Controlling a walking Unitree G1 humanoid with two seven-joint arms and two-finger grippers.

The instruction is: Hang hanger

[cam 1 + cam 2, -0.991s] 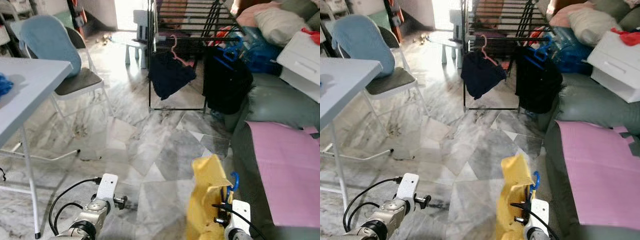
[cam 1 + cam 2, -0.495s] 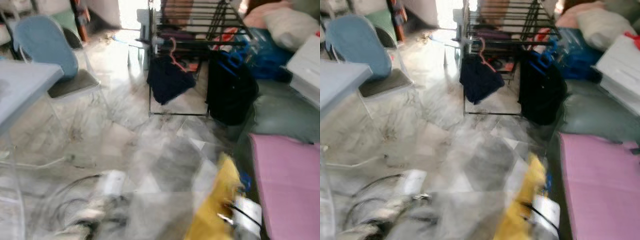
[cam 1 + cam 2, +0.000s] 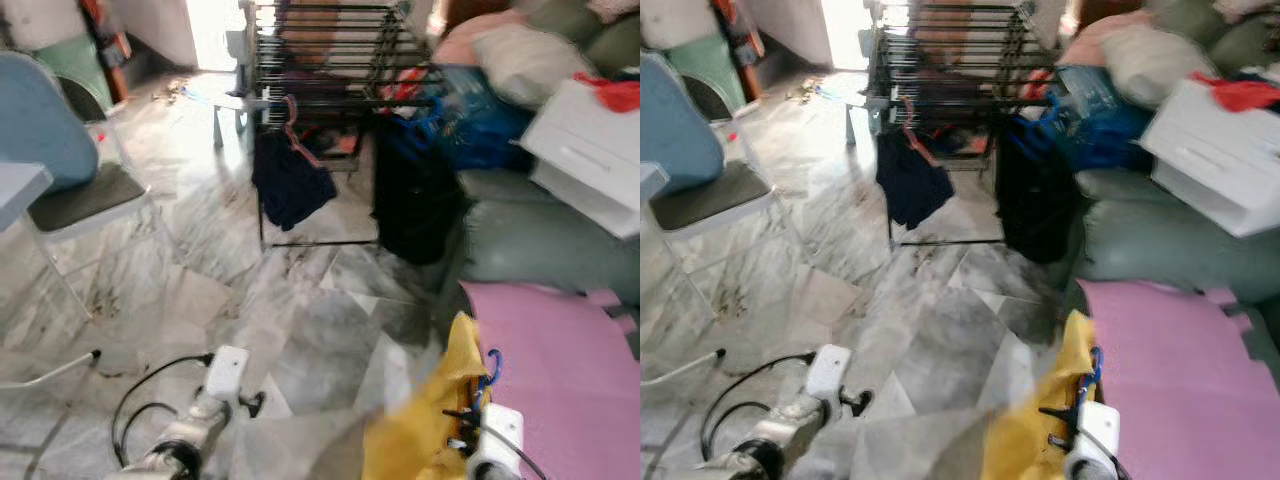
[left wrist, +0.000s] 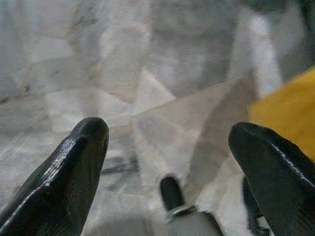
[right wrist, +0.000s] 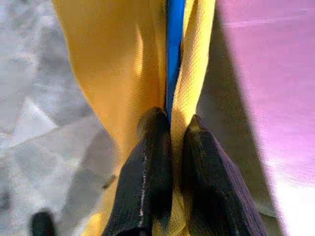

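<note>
Spread wide over the marble floor (image 3: 300, 310) and carrying nothing, the left gripper (image 4: 167, 147) hung low at the robot's left. Further ahead stood the black drying rack (image 3: 320, 60), a dark garment (image 3: 290, 185) on a pink hanger dangling from its front rail. At the right, the right gripper (image 5: 170, 128) was pinched tight on the blue hanger (image 5: 173, 49) with the yellow cloth (image 5: 113, 69) draped on it, held low beside the pink mat (image 3: 560, 350). Rack and hanger were well apart; likely risks were the cloth sliding off while walking, or the thin hanger twisting in that narrow pinch before its hook met the rail.
</note>
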